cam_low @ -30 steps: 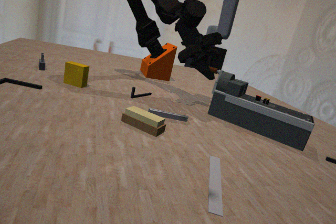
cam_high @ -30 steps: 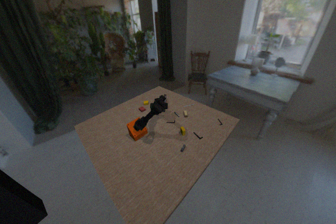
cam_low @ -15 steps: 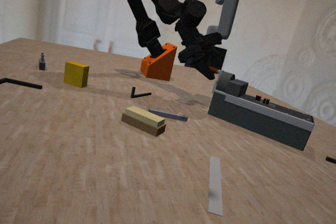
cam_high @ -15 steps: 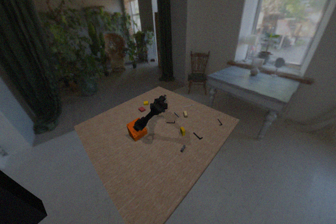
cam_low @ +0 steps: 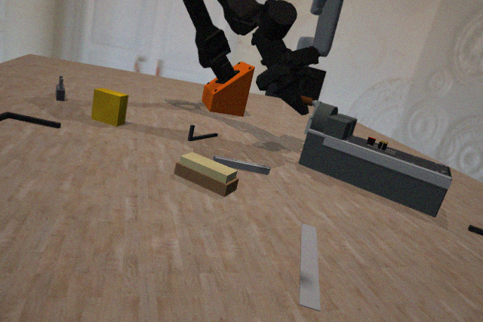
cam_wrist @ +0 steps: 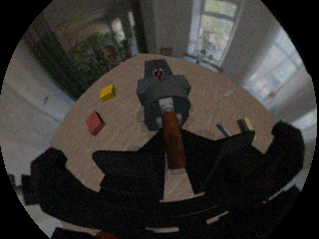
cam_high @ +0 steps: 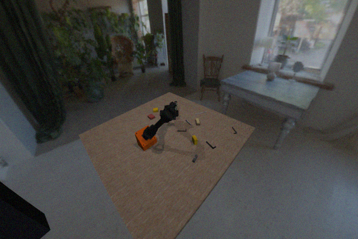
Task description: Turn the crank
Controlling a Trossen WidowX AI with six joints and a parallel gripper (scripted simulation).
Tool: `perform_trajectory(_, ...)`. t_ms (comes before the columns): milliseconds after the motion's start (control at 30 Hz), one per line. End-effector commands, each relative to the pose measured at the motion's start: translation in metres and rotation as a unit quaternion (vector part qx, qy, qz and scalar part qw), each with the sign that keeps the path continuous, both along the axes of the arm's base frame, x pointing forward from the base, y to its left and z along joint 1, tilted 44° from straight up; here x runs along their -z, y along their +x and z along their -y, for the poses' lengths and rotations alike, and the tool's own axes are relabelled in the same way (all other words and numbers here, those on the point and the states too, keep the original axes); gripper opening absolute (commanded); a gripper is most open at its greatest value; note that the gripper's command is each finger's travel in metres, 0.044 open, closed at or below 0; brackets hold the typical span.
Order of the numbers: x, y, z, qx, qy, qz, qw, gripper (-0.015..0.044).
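Pinching the brown crank handle at the wrist frame's centre, the hand meets its near-upright long axis, the grey machine lying just above

The room is dim, with pale daylight in the top view's window. Soft, faint shadows cross the wooden tabletop. Grain speckles every view; the backgrounds look blurred. The wrist view bows strongly, black at its corners.
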State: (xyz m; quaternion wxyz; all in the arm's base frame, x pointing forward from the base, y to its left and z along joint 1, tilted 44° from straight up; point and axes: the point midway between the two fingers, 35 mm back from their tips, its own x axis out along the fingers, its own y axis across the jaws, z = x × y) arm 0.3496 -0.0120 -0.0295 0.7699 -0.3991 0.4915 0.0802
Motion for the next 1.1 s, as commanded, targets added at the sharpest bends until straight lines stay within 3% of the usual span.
perform_trajectory(0, 0.000, 0.000, 0.000, 0.000, 0.000, 0.000, 1.000, 0.0105)
perform_trajectory(433, 0.000, 0.000, 0.000, 0.000, 0.000, 0.000, 1.000, 0.0440)
perform_trajectory(1067, -0.067, 0.013, -0.067, -0.004, 0.003, -0.006, 1.000, 0.0440)
